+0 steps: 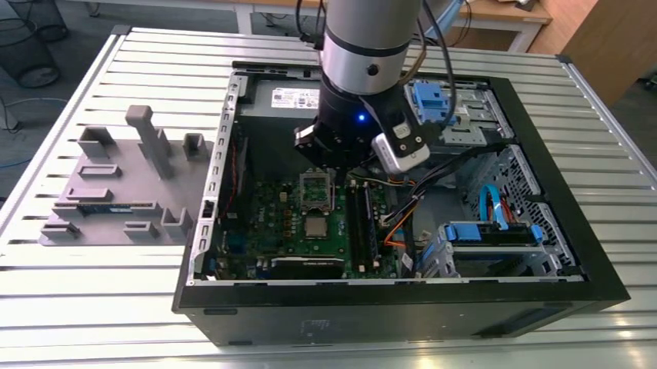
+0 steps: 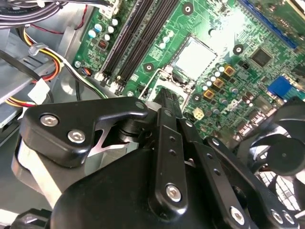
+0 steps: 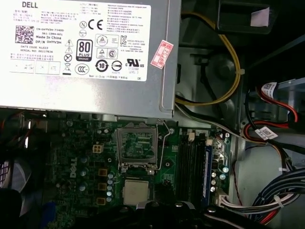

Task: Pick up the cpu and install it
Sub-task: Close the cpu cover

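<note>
Robotics lab or workshop: an open PC case (image 1: 534,231) is laid on a slatted aluminium table (image 1: 123,300), with a grey fixture tray (image 1: 113,192) alongside.

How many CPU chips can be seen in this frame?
1. The cpu lies on the green motherboard inside the computer case, beside the metal socket frame. Others may be hidden under the arm.

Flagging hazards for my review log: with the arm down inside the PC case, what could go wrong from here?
1. The cpu appears seated in the socket while the metal socket frame stands open; a descending claw might press on it.
2. Loose yellow and red cables run close beside the arm; they could snag.
</note>
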